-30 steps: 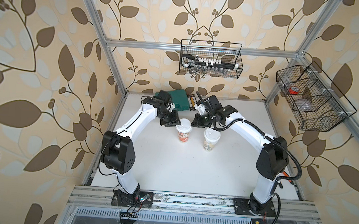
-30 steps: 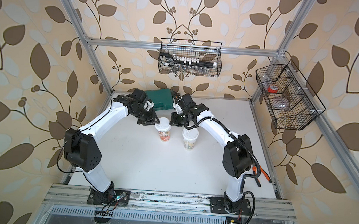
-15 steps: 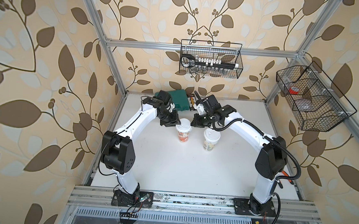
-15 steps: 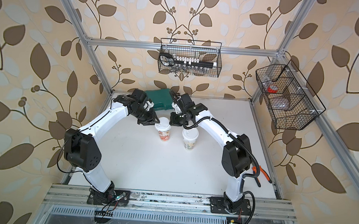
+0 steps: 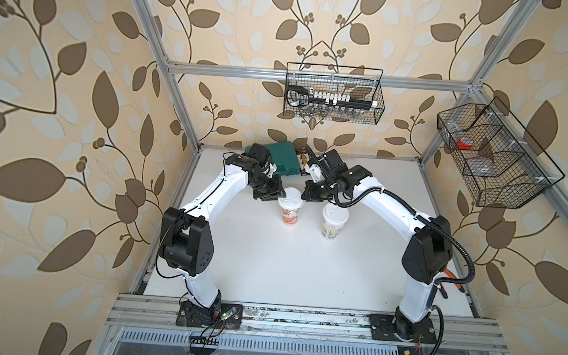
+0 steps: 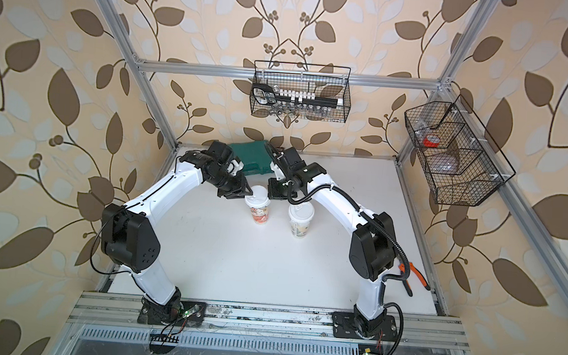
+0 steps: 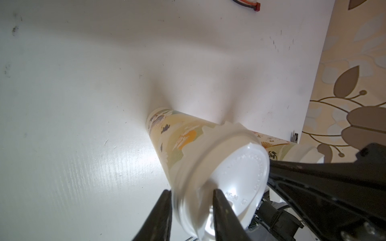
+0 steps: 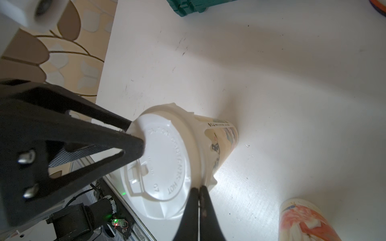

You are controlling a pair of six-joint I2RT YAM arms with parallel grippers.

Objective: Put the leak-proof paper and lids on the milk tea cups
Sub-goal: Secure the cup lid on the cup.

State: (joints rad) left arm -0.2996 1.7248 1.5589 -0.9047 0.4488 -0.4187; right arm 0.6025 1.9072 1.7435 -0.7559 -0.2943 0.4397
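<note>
Paper (image 7: 229, 127): crinkled edge sticks out under lid (image 5: 290, 199) of L cup (image 5: 288, 216).
L gripper (image 7: 191, 191): clamps lid rim.
R gripper (image 8: 199, 188): pinched shut, tips at paper edge, opp. side.
R cup (image 5: 332, 227): lidded, just beside L cup.

White lid (image 8: 165, 158): embossed "CONTENTS HOT" along arc, "07" beside it; cup print unreadable.

Lid (image 8: 165, 158) smooth wht plastic; cup (image 8: 221, 141) printed paper; table (image 8: 292, 83) matt, scuffed.
</note>
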